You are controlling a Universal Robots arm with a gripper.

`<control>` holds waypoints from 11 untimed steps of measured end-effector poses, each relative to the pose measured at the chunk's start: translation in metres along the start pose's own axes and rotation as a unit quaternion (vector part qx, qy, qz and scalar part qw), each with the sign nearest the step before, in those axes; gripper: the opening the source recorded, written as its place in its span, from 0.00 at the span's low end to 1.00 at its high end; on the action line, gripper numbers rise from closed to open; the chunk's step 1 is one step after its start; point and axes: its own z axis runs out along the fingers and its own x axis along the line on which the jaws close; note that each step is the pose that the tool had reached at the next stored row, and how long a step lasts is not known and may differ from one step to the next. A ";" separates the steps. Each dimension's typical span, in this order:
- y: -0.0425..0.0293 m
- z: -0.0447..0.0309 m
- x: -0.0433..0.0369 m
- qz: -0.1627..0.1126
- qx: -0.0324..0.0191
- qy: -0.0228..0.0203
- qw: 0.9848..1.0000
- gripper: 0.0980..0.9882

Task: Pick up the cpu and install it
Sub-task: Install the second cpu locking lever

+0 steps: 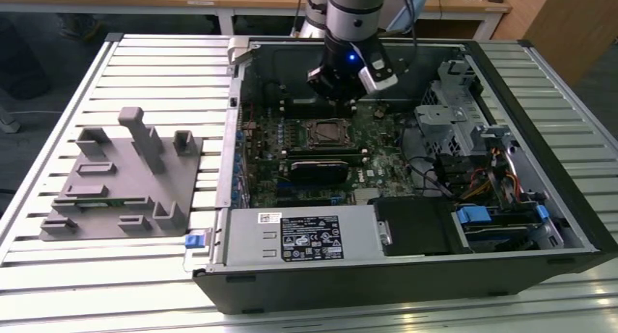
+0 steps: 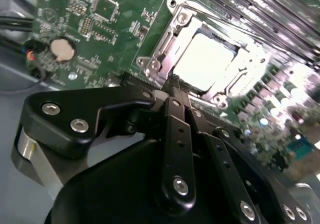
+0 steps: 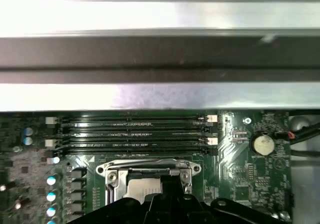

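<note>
Gripper (image 1: 340, 94) hangs inside the open computer case (image 1: 540, 232), just above the green motherboard (image 1: 386, 159) and a little beyond the socket (image 1: 326, 132) as the exterior view shows it. Fingers look drawn together at the tips in the second wrist view (image 2: 175, 91), with nothing held between them (tips partly lost against the dark linkage, so the exact gap is hard to judge). The cpu (image 2: 205, 59) sits in the socket frame, its pale top blown out by glare in the second wrist view; in the first wrist view only a strip of it (image 3: 142, 186) shows, the rest covered by the gripper body. Whether the metal frame is latched over it cannot be told. In the exterior view the chip itself is too small and dark to make out. Memory slots (image 3: 135, 131) run beside the socket, and a round coin battery (image 3: 262, 144) lies off to one side. Grey fixture block (image 1: 121, 181) stands on the slatted table (image 1: 58, 94) at the exterior view's left, well apart from the case. Arm is cut off by the frame edge.
</note>
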 end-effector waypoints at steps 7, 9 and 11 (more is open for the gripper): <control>-0.0063 -0.0061 -0.0004 0.000 0.000 0.000 1.000 0.01; -0.0093 -0.0063 -0.0005 0.000 0.000 0.000 1.000 0.01; -0.0134 -0.0066 -0.0006 0.000 0.000 0.000 1.000 0.01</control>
